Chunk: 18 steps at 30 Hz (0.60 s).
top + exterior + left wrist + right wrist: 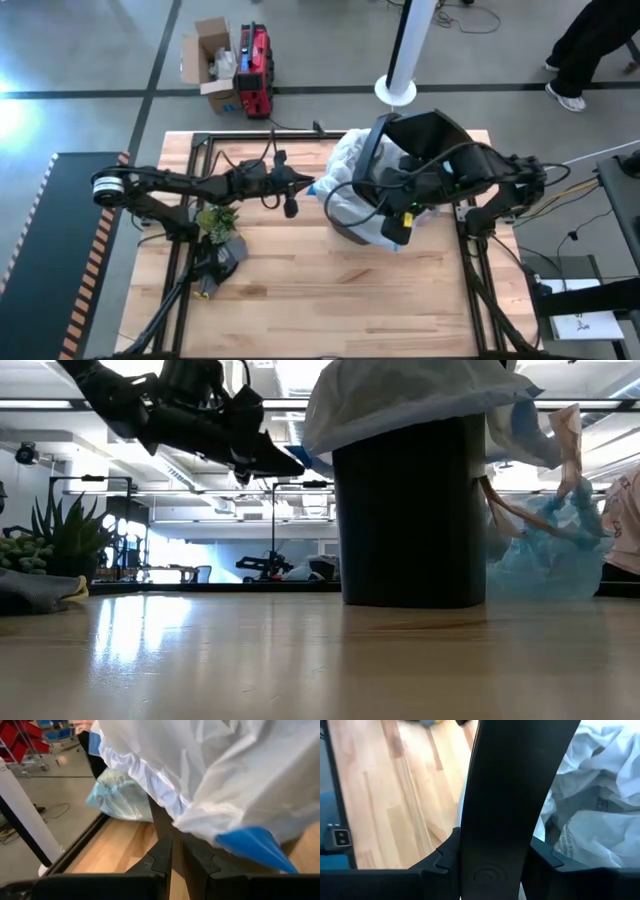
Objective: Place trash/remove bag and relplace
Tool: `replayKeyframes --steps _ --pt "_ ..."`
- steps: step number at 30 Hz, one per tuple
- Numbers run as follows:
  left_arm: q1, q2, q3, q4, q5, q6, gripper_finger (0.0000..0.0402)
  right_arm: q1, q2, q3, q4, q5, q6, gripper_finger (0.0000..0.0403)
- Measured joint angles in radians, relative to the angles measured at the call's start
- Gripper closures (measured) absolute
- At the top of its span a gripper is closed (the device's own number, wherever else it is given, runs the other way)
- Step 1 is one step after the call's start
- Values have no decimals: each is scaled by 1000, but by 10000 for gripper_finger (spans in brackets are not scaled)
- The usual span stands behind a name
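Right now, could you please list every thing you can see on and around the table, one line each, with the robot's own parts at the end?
bin: one, black, upright near the table's middle-right.
white bag: one, translucent white, draped over the bin's rim.
blue bag: one, light blue and crinkly, lying on the table beside the bin.
plant: one, green, on the table's left part.
table: one, light wood.
cardboard box: one, brown, on the floor beyond the table.
red case: one, red, on the floor next to the box.
person: one, dark trousers, standing at the far right.
left hand: shut, at the white bag's edge.
right hand: clamped on a separate black frame, held above the bin.
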State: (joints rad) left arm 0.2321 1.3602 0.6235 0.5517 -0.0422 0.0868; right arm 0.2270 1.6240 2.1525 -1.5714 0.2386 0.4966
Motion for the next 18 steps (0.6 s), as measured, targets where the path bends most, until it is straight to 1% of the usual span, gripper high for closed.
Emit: replayKeyframes --steps 5,11,15,18 --pt "-2 52 43 12 -19 -1 380 -21 -1 49 0 -2 -9 276" --pt "-5 121 102 11 -19 0 380 -80 18 51 2 -30 -26 272" --pt "-7 152 123 6 -19 3 380 -95 34 51 10 -41 -36 269" --pt "-7 167 135 13 -19 4 380 -100 35 51 33 -76 -46 274"
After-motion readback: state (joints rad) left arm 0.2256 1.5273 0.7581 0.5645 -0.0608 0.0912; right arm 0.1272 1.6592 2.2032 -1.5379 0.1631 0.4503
